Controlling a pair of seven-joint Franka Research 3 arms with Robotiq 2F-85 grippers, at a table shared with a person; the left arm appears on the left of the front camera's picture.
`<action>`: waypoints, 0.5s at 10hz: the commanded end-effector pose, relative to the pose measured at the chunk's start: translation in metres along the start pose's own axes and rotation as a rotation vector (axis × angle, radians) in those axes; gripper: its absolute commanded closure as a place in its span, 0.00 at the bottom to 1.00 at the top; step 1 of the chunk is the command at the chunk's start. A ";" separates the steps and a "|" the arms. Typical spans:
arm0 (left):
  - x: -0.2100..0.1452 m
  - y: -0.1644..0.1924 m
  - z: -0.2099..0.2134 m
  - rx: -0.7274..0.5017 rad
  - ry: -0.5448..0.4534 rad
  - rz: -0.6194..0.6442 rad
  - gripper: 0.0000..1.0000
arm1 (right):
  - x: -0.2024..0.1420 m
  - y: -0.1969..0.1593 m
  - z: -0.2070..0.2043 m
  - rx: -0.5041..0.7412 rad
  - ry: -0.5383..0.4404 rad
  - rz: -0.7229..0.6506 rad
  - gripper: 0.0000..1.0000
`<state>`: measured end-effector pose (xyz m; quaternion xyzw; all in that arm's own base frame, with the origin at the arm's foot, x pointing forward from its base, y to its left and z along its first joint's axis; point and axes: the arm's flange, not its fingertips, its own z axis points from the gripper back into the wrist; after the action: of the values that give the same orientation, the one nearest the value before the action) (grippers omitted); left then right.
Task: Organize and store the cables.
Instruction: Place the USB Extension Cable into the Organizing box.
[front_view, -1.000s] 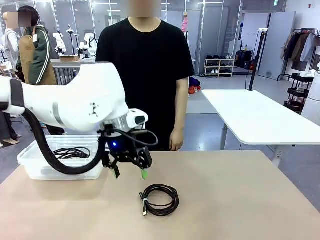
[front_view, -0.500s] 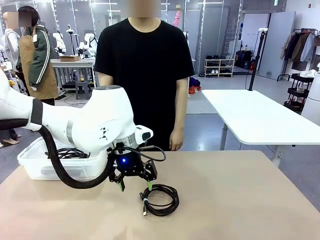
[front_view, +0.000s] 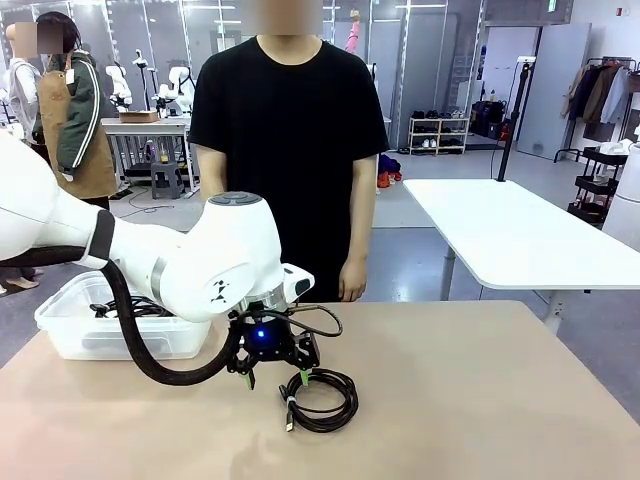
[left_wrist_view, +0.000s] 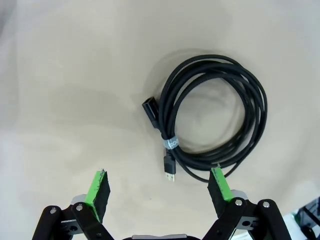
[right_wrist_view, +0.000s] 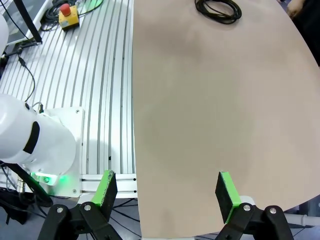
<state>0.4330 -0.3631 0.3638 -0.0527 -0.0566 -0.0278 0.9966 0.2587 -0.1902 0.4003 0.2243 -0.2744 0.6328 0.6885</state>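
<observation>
- Because the coiled cable (left_wrist_view: 215, 112) is light and floppy, grip its banded side, just ahead of the released left jaws (left_wrist_view: 161, 189).
- Right jaws (right_wrist_view: 168, 192) released too.

Left gripper (front_view: 277, 381) hangs low, jaws apart; right gripper (right_wrist_view: 167, 192) likewise spread.

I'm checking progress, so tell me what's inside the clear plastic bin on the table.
The bin holds black coiled cable near its top. The left arm covers the bin's right part, so how many cables lie inside cannot be told.
</observation>
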 end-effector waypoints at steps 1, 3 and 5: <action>0.011 -0.014 -0.010 0.041 -0.007 0.023 0.00 | 0.000 0.000 0.001 -0.006 -0.008 -0.004 0.00; 0.019 -0.015 -0.023 0.045 0.021 0.057 0.00 | 0.000 0.000 0.001 -0.006 -0.008 -0.004 0.00; 0.026 -0.016 -0.028 0.052 0.012 0.060 0.00 | 0.000 0.000 0.001 -0.006 -0.008 -0.004 0.00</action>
<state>0.4544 -0.3731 0.3387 -0.0426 -0.0463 -0.0086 0.9980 0.2583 -0.1908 0.4005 0.2234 -0.2737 0.6317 0.6900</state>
